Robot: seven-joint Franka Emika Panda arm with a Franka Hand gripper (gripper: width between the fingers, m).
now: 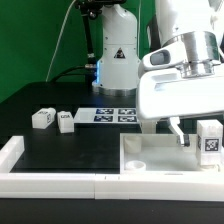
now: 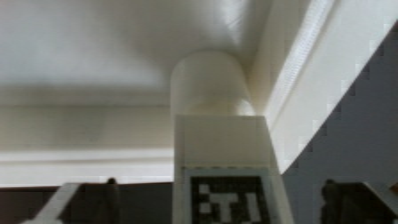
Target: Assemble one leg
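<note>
Black counter [image 1: 60,145] wide and bare toward nine o'clock. White panel [image 1: 128,150] at five o'clock, walls close. Above it, fingers [image 1: 181,135] apart, gaps either side of the leg [image 1: 208,140], upright in the four-o'clock corner. Probably seated, tightening left. Two spare legs [image 1: 42,119] at nine o'clock.

On the black table [image 1: 70,148], a leg [image 1: 40,119] and a second leg [image 1: 65,121] lie at ten o'clock, the marker board [image 1: 115,113] at twelve, a white panel [image 1: 140,160] at four.
</note>
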